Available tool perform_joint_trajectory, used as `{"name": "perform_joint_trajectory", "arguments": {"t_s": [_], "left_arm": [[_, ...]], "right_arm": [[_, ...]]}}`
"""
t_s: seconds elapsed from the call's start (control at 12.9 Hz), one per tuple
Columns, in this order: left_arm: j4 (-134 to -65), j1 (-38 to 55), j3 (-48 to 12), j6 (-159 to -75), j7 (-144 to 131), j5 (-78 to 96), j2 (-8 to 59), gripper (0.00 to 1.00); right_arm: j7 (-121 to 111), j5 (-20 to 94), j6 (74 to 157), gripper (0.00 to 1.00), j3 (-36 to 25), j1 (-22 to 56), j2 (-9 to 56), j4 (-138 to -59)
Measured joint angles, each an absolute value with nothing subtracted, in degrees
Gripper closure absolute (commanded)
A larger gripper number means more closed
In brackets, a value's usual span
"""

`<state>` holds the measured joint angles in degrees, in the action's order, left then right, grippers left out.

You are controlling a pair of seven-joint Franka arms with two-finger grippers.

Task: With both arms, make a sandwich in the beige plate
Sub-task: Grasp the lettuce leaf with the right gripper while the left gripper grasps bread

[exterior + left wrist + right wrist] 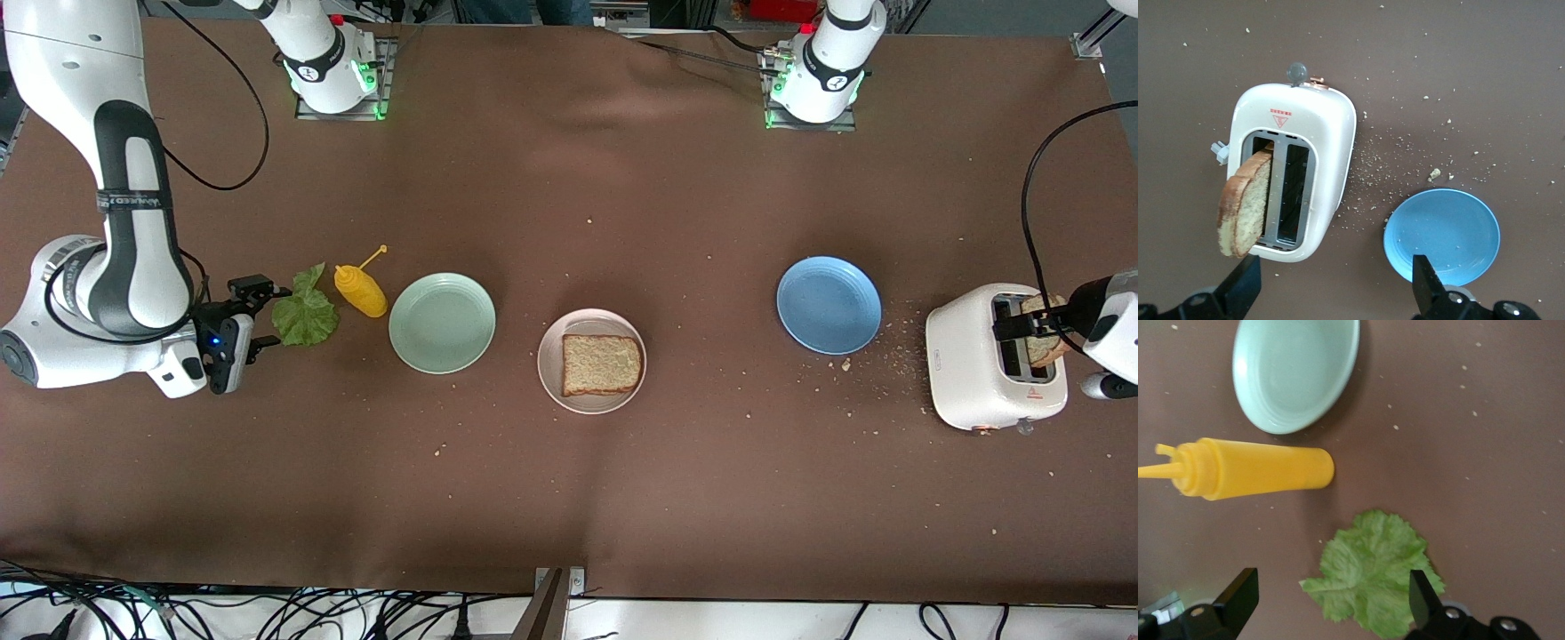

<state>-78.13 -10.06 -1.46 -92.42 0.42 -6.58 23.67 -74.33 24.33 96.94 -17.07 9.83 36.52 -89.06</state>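
Now we see one bread slice (pixel 602 364) lying in the beige plate (pixel 551 356) mid-table, while our right gripper (pixel 252 320), jaws apart and empty, sits just beside the lettuce leaf (pixel 305 316), and the left gripper (pixel 1022 327) hangs open-jawed over the toaster's (pixel 969 373) upright slice (pixel 1241 210).

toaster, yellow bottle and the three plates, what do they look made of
Toaster: likely glossy white plastic, going by its smooth rounded shell with soft highlights; painted metal is possible. Yellow bottle: soft squeeze plastic by its look, matte, with a thin nozzle. Beige plate, mint plate and blue plate: smooth with a dull sheen and ridged rims, either plastic or glazed ceramic; the look leaves it open.
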Motion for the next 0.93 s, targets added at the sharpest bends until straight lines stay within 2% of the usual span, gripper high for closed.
{"name": "perform_joint_trajectory", "arguments": {"t_s": [0.31, 0.78, 0.85, 0.93], "left_arm": [[-78.96, -15.41, -1.36, -93.27, 7.92, -6.59, 24.38, 0.00], [-82.76, -18.90, -1.40, -98.12, 11.86, -6.59, 25.86, 0.00], [-83.09, -19.02, -1.40, -98.53, 11.91, -6.59, 26.24, 0.05], [-83.28, -19.09, -1.40, -99.09, 11.93, -6.59, 26.79, 0.15]], "right_arm": [[-68.11, 21.83, 107.74, 0.00, -17.18, 10.72, 36.56, -96.59], [-58.58, 21.70, 112.19, 0.01, -17.54, 11.41, 36.44, -103.37], [-57.68, 21.67, 112.48, 0.10, -17.55, 11.48, 36.44, -103.89], [-56.65, 21.66, 112.66, 0.21, -17.55, 11.51, 36.43, -104.38]]}}
